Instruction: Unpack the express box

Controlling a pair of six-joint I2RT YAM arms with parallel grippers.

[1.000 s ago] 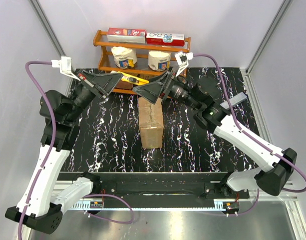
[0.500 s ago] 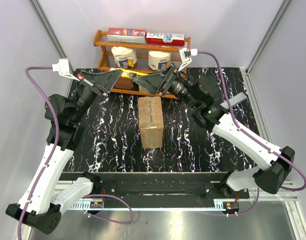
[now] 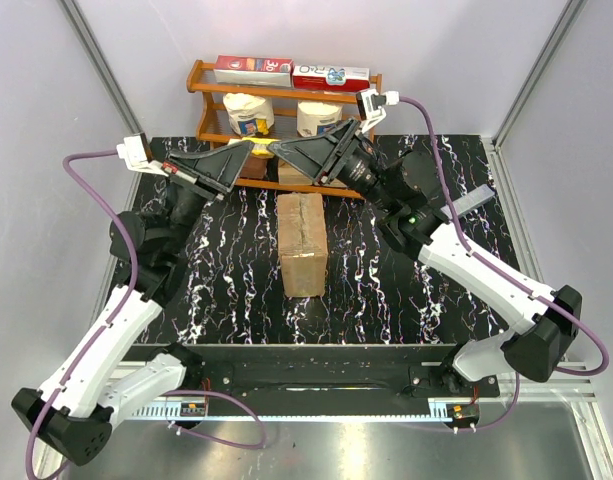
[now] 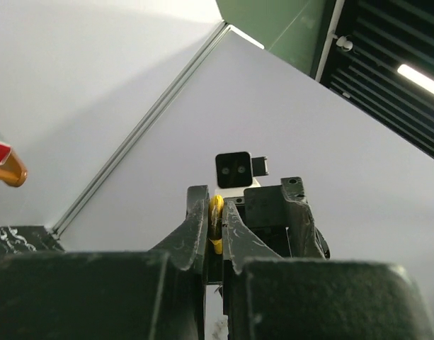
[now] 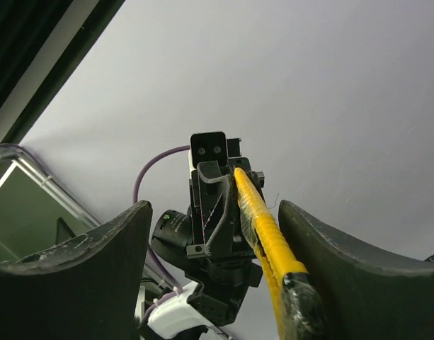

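Observation:
The express box [image 3: 304, 245], a brown taped carton, stands on the black marbled table [image 3: 226, 270] between the arms, with nothing touching it. Both grippers are raised behind it, tip to tip. My left gripper [image 3: 248, 150] [image 4: 216, 202] is shut on a yellow utility knife [image 3: 254, 147] [image 4: 216, 216]. My right gripper [image 3: 278, 149] [image 5: 213, 212] faces it with its jaws open on either side of the knife [image 5: 263, 227]. The knife's black end lies close to the right-hand finger [image 5: 344, 248], and I cannot tell whether they touch.
A wooden shelf [image 3: 286, 95] stands at the back edge, just behind the grippers. It carries two red-and-white packets [image 3: 254, 68] on top and two white tubs [image 3: 248, 113] below. Grey walls with metal corner posts enclose the table.
The left arm has swung right and the right gripper has moved up, so its jaws now straddle the knife. The right jaws have narrowed. The box has not moved.

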